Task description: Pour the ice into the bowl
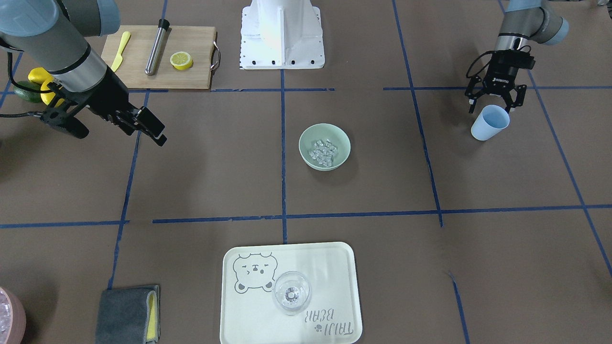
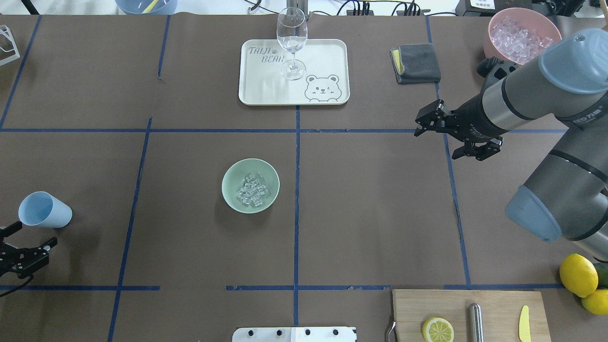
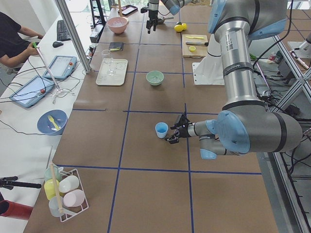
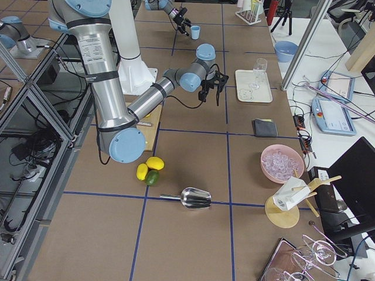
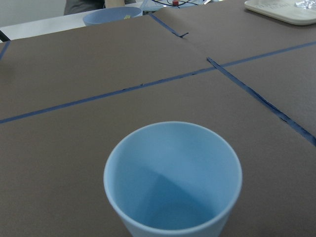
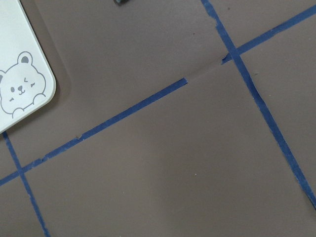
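The pale mint-green bowl point(image 1: 334, 160) point(image 2: 232, 199) stands near the table's middle, with a heap of clear ice cubes point(image 1: 323, 152) point(image 2: 251, 190) inside it. The blue cup point(image 1: 490, 123) point(image 2: 44, 210) stands upright and empty on the robot's left side; the left wrist view looks straight into it point(image 5: 173, 177). My left gripper point(image 1: 495, 104) point(image 2: 33, 234) is open and empty, just behind the cup and apart from it. My right gripper point(image 1: 154, 131) point(image 2: 434, 141) is open and empty, held above the table on the robot's right side.
A pale tray point(image 2: 266, 90) carries a wine glass point(image 2: 291, 42) at the far edge. A grey cloth point(image 2: 417, 62) and a pink container of ice point(image 2: 494, 47) lie far right. A cutting board point(image 2: 427, 304) with a lemon slice, metal rod and yellow knife, plus lemons point(image 2: 578, 275), sit near right.
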`<control>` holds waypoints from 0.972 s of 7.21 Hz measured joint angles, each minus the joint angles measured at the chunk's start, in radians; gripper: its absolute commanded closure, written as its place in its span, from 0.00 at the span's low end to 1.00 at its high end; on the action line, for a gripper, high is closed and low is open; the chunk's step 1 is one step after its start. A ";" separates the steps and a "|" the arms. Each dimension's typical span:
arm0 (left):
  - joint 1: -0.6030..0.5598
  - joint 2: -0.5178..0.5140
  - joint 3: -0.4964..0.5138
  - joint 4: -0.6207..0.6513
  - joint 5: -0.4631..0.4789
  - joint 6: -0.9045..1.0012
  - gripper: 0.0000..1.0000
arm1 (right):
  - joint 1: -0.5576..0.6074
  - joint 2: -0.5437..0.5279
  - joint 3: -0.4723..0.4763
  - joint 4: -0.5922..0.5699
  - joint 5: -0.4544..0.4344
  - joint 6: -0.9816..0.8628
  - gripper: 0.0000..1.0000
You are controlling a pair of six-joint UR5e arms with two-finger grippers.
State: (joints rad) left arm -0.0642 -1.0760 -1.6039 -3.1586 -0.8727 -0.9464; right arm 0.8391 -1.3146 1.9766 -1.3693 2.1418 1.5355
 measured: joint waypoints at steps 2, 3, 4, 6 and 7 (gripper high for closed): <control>-0.054 0.064 -0.021 -0.007 -0.148 0.061 0.00 | 0.000 0.000 -0.002 0.000 0.002 0.000 0.00; -0.132 0.078 -0.030 -0.010 -0.238 0.099 0.00 | 0.000 0.000 -0.003 -0.001 0.003 0.000 0.00; -0.229 0.079 -0.031 -0.011 -0.338 0.160 0.00 | 0.000 0.001 -0.001 -0.001 0.004 0.000 0.00; -0.405 0.053 -0.024 -0.002 -0.538 0.236 0.00 | 0.002 0.000 0.000 -0.002 0.009 -0.002 0.00; -0.522 0.023 -0.011 0.015 -0.658 0.278 0.00 | 0.005 -0.003 -0.001 -0.003 0.018 -0.007 0.00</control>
State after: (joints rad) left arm -0.5857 -1.0530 -1.6154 -3.1436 -1.5309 -0.6686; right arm 0.8439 -1.3174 1.9753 -1.3725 2.1597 1.5282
